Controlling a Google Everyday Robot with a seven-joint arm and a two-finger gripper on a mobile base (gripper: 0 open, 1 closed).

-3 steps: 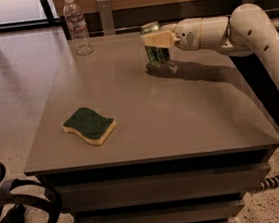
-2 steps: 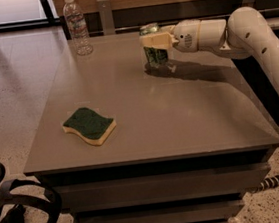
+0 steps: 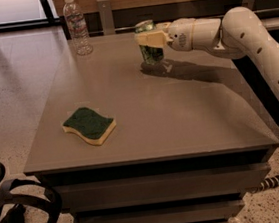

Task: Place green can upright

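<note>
The green can (image 3: 150, 53), dark green with a silver top, stands upright at the far middle of the table (image 3: 181, 124), its base at or just above the surface. My gripper (image 3: 150, 38) reaches in from the right and is shut on the can around its upper part. The white arm (image 3: 252, 40) stretches across the table's right side.
A clear water bottle (image 3: 78, 26) stands at the far left corner. A green-topped yellow sponge (image 3: 90, 125) lies near the front left. A wooden wall with metal brackets runs behind the table. A dark chair part (image 3: 21, 217) sits at the lower left on the floor.
The gripper with the can has shifted slightly and the can stays at about the same height. Bottle and sponge have not moved.
</note>
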